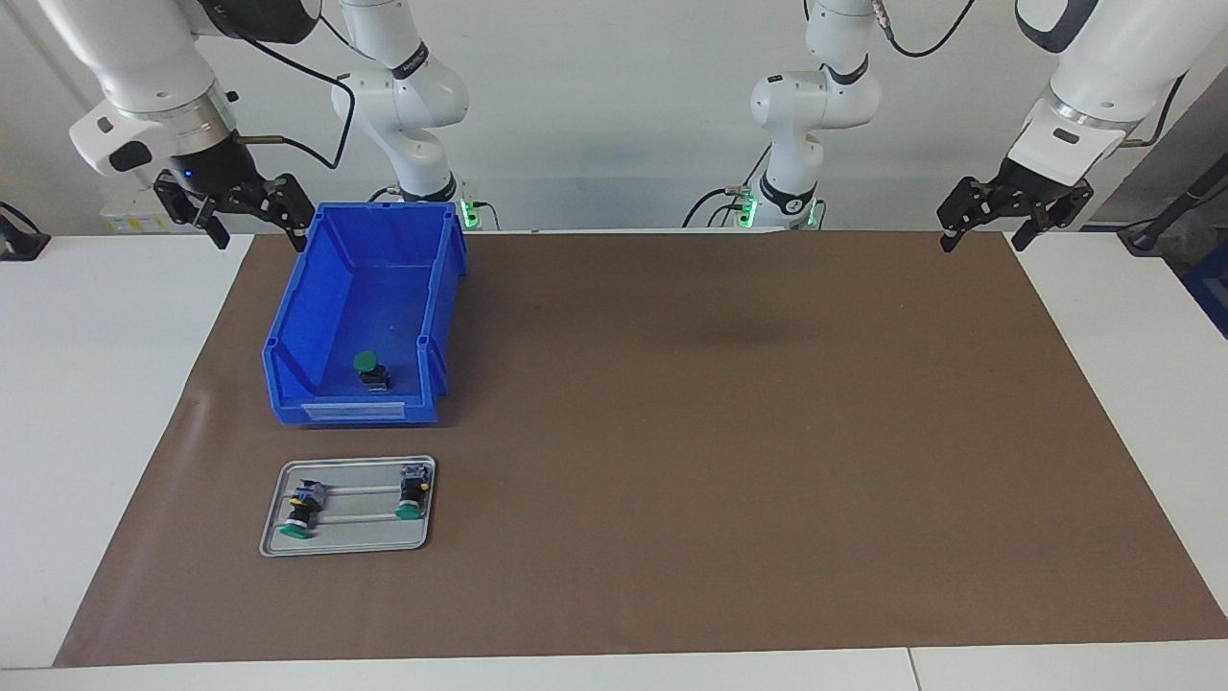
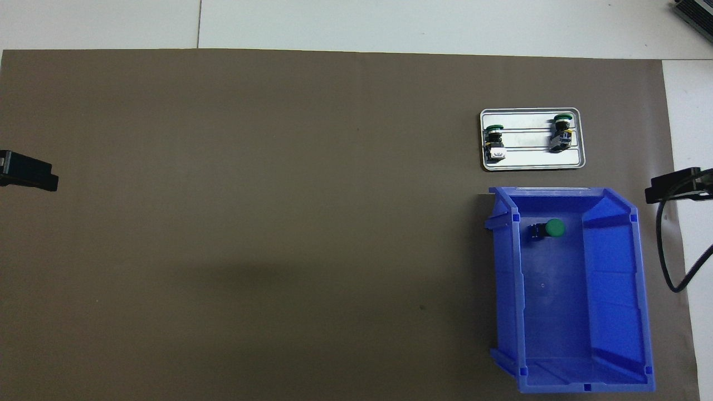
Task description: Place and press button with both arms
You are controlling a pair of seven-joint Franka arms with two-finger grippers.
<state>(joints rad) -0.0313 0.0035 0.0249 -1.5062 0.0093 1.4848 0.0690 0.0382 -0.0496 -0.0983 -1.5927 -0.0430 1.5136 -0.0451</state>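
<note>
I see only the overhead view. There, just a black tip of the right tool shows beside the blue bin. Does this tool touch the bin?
Observer: No. The right tool hangs in the air over the edge of the brown mat, beside the blue bin but apart from it.
Operator: Thank you. Do the two tools hold something now?
Observer: No. The right tool and the left tool, which is raised over the mat's side edge at the left arm's end, are both open and empty.
</note>
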